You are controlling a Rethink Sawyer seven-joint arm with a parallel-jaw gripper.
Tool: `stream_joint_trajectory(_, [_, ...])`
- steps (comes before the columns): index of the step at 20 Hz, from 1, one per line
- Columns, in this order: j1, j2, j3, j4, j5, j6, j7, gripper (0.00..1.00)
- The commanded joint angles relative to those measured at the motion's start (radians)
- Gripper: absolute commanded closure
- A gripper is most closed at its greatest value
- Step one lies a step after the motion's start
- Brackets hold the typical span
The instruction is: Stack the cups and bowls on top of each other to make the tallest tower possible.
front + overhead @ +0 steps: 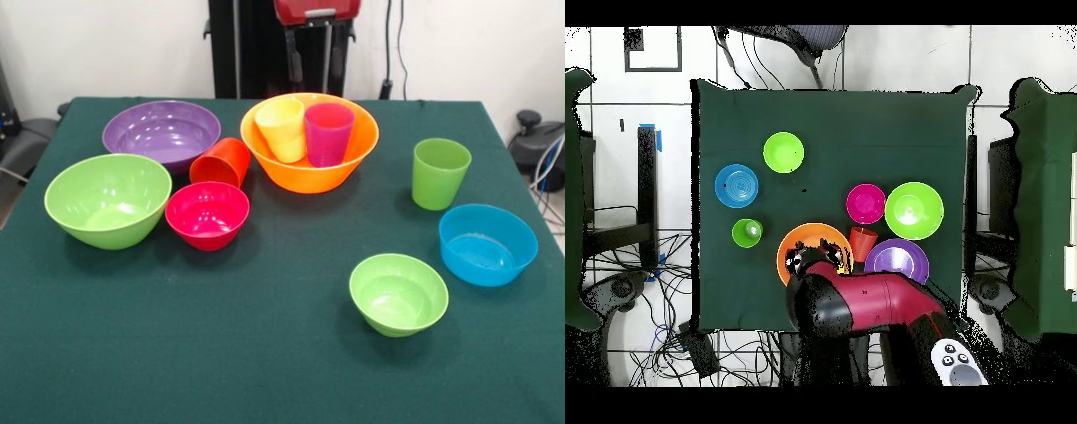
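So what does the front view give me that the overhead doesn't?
Only the front view shows the yellow cup and purple-magenta cup standing inside the large orange bowl; the arm hides them from above. Only the overhead shows more than the lower end of that arm over the bowl. Both show the green cup, blue bowl, purple bowl and pink-red bowl.

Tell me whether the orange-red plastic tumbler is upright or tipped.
Tipped: the orange-red plastic tumbler lies on its side, leaning against the small pink-red bowl.
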Motion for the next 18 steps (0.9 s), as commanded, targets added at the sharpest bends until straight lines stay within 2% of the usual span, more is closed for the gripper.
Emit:
stream_joint_trajectory(1, [0.051, 0.069, -0.034, -0.034, 0.037, -0.092, 0.183, 0.0])
stream_joint_trajectory(5, [0.108, 0.057, -0.077, -0.021, 0.037, -0.131, 0.185, 0.0])
stream_joint_trajectory(10, [0.249, 0.122, -0.185, -0.067, 0.058, -0.175, 0.197, 0.0])
stream_joint_trajectory(15, [0.319, 0.147, -0.234, -0.095, 0.091, -0.171, 0.19, 0.0])
stream_joint_trajectory(18, [0.347, 0.12, -0.251, -0.087, 0.109, -0.156, 0.19, 0.0])
